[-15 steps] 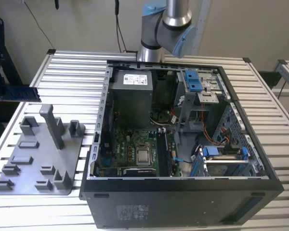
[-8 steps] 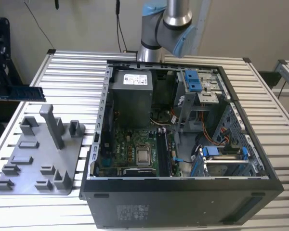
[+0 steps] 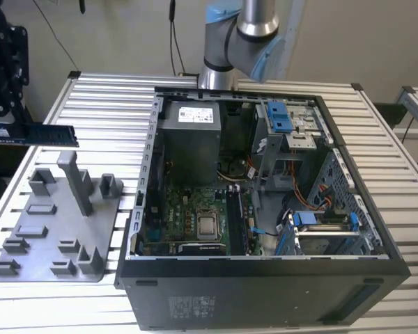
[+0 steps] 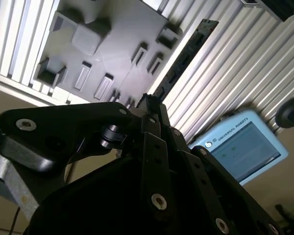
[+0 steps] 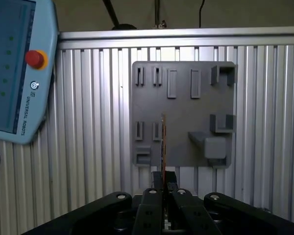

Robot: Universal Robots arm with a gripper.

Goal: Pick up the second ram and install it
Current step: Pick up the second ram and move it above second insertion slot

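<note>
The black end effector (image 5: 162,185) pinches the middle part of the long, thin dark-blue ram stick (image 3: 42,133), which juts out beyond it above the grey plastic fixture tray (image 3: 108,229).

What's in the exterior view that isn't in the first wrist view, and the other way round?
The exterior view adds the open black computer case and the grey robot arm. The first wrist view adds the light-blue touchscreen pendant with its red button. Both share the grey plastic fixture tray and the long dark-blue ram stick gripped by the black fingers.
</note>
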